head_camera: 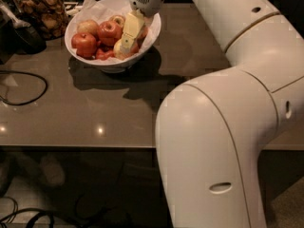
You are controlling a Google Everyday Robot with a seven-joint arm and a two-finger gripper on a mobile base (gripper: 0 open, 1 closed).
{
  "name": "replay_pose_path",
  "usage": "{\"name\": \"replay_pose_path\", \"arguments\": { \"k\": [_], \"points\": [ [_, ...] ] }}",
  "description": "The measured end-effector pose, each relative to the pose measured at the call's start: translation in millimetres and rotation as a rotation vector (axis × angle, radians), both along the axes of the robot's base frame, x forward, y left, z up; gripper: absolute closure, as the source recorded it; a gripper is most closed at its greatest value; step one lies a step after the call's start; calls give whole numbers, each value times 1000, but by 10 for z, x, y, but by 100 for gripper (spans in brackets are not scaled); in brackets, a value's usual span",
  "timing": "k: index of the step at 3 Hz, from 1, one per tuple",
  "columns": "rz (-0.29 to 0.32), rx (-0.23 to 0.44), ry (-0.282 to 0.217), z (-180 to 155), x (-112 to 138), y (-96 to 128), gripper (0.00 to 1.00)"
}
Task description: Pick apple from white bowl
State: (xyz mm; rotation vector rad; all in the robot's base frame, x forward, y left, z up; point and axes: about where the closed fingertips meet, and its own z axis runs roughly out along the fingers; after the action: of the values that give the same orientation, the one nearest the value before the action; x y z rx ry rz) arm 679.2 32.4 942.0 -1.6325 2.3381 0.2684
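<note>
The white bowl (pixel 83 56) stands at the back of the dark table, lined with crumpled white paper and holding several apples. Deep red apples (pixel 84 42) lie at its left and middle. A pale, blushed apple (pixel 88 26) lies at the back left and another (pixel 117 19) at the back. My gripper (pixel 126 41) reaches down into the right half of the bowl from above. Its pale yellow tip rests among the fruit, against a pale yellow apple (pixel 117 54) at the front right that it largely hides.
A glass jar of brown snacks (pixel 42 11) stands left of the bowl at the table's back. A dark object (pixel 19 34) and a black cable (pixel 23 87) lie at the left. My white arm (pixel 223 127) fills the right side. The table's front edge (pixel 76 146) runs across the middle.
</note>
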Motion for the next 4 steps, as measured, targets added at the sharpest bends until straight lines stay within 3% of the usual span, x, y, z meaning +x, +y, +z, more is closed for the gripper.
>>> {"name": "replay_pose_path", "arguments": {
  "k": [1, 2, 3, 4],
  "points": [
    [1, -15, -6, -12, 32, 18, 12],
    [-4, -27, -6, -43, 65, 16, 30],
    [-6, -33, -3, -69, 79, 15, 32],
    [-7, -38, 2, -88, 87, 18, 27]
  ]
}}
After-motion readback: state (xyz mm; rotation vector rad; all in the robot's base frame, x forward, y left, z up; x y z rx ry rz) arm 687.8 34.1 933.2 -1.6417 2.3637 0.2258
